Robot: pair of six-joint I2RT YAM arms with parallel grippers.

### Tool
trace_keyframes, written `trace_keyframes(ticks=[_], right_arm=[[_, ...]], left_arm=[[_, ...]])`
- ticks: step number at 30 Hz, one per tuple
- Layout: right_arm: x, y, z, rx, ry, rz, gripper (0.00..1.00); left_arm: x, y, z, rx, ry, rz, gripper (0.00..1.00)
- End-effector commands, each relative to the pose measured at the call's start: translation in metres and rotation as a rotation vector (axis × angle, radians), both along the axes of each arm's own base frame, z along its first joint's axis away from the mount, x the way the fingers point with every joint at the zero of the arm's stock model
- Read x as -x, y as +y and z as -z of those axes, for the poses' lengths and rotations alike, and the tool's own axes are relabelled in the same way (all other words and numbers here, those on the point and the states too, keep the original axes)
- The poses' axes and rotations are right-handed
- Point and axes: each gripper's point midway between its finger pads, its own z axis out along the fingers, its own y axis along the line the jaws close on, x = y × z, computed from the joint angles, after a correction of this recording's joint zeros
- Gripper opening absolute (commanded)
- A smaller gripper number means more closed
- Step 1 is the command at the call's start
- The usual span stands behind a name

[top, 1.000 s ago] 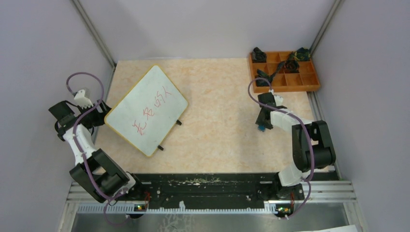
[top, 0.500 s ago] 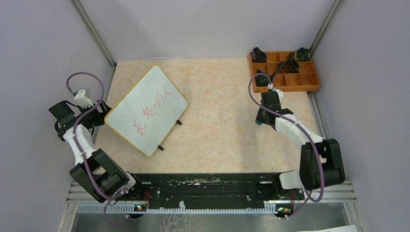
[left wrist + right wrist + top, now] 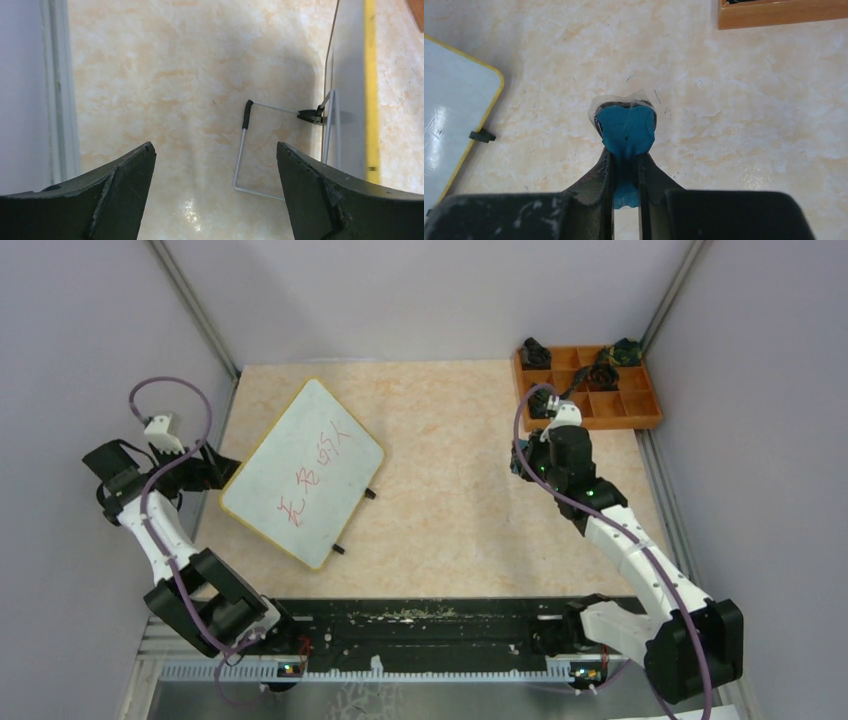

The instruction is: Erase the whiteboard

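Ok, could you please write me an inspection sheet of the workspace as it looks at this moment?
Surface: beige marbled table, small dark scratches.
Job's things: whiteboard at left, red handwriting not yet erased; blue pad, gripped.
Clutter: orange tray at far right, dark items inside.
Claws: left claw open, empty, beside the whiteboard; right claw shut on the blue pad.
Cables: purple cables looping on both arms.
Surroundings: plain lilac walls, metal rails.
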Motion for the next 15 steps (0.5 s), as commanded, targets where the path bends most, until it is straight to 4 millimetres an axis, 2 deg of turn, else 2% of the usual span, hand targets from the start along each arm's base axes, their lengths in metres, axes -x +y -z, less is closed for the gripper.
trace_keyframes(ticks=[1, 8, 15], right_arm=[[0.001, 0.014, -0.009, -0.013, -0.046, -0.080, 0.00], [0.003, 0.023, -0.012, -0.015, -0.056, -0.111, 0.00], [0.005, 0.021, -0.018, -0.016, -0.075, -0.106, 0.00]], left_arm=[[-0.002, 0.010, -0.039, -0.051, -0.086, 0.050, 0.95], [-0.009, 0.032, -0.072, -0.098, -0.147, -0.013, 0.99], [0.007, 0.019, -0.103, -0.086, -0.189, 0.066, 1.00]])
